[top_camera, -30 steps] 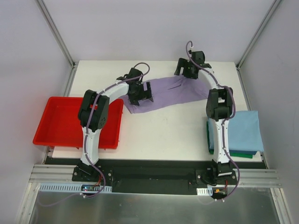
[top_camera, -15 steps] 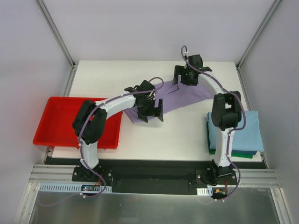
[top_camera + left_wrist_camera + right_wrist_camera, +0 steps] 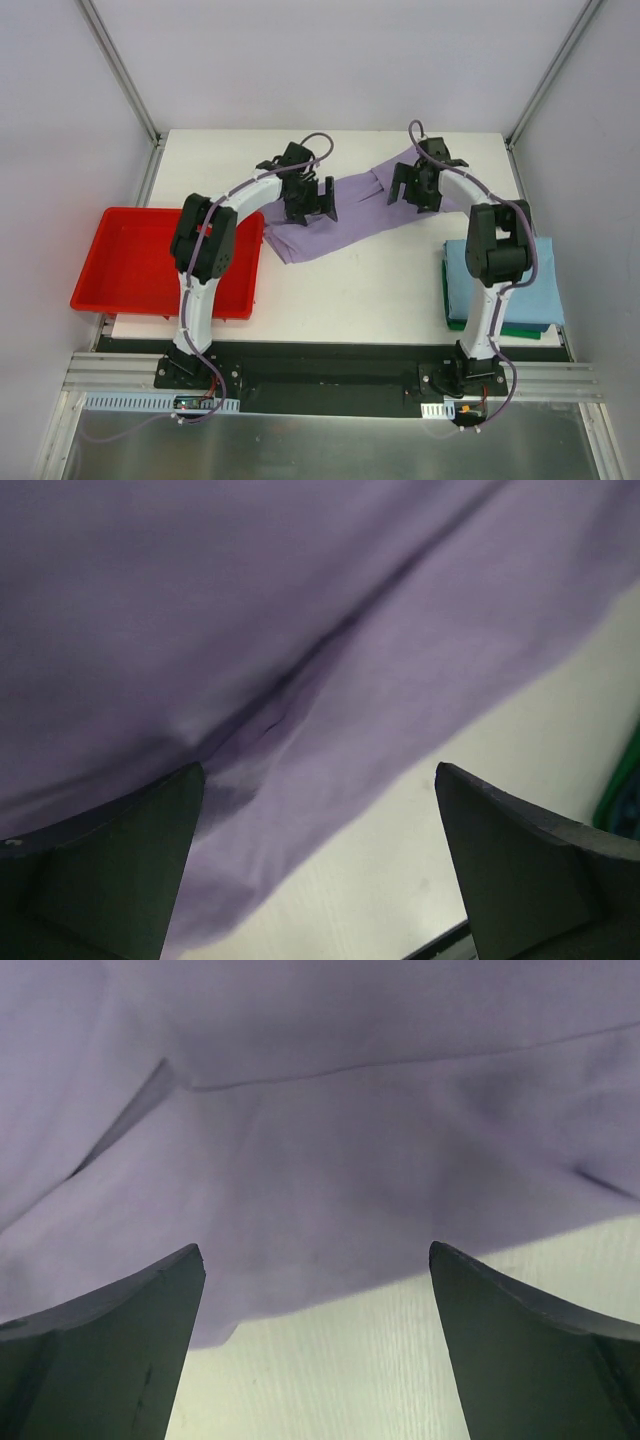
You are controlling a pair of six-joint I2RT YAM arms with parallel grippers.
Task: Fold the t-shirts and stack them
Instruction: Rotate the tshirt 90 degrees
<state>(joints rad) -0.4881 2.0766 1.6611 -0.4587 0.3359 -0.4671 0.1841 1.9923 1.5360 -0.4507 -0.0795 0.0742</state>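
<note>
The lavender t-shirt [image 3: 360, 210] lies as a rumpled diagonal band across the middle of the table [image 3: 350, 285]. My left gripper [image 3: 312, 206] hovers open over its left part. In the left wrist view the purple cloth [image 3: 250, 630] fills the upper left, and the left gripper [image 3: 318, 772] has nothing between its fingers. My right gripper [image 3: 415, 196] stands open over the shirt's right end. In the right wrist view the cloth's edge [image 3: 320, 1190] runs just beyond the empty right gripper [image 3: 315, 1250]. The folded light blue t-shirt [image 3: 525, 280] rests on the dark green t-shirt [image 3: 515, 329] at the right edge.
A red plastic tray [image 3: 130, 262] sits at the table's left edge, partly under the left arm. Grey enclosure walls and metal posts [image 3: 125, 75] ring the table. A black rail [image 3: 330, 375] carries both arm bases at the near edge.
The left gripper has barely moved, still over the shirt's left part. The right gripper has shifted right and nearer. The lavender shirt still lies as a band of about the same length.
</note>
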